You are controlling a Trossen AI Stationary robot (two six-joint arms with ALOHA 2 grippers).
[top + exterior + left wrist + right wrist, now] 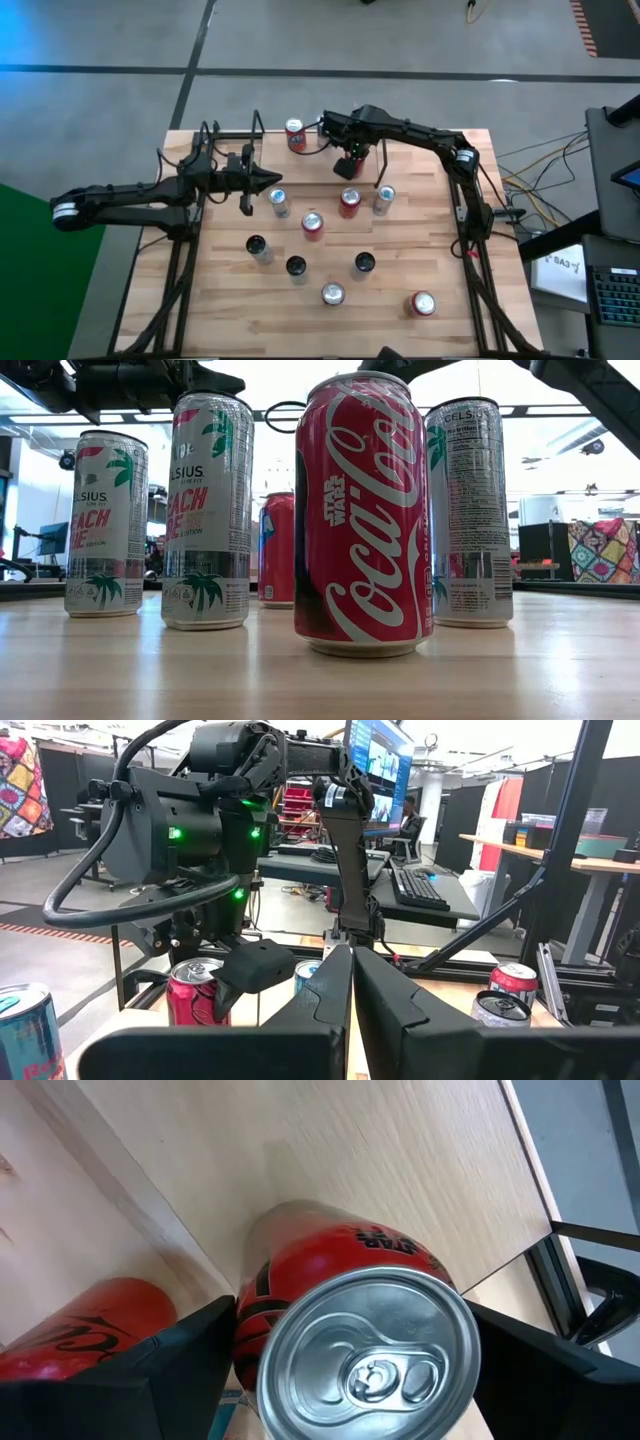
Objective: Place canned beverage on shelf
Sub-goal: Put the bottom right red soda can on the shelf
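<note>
High view is showing a light wooden table (pixel 400 310) sitting on a grey floor, with a desk and keyboard off to the right. Scattered cans are standing upright across the tabletop. The shelf (pixel 232 137), a narrow black-rod rack, is running left to right along the far edge. A red can (pixel 350 1330) is standing upright there, top facing up, between the spread-open fingers of the right gripper (pixel 352 166). The left gripper (pixel 272 179) is hovering nearby with fingers pressed together.
</note>
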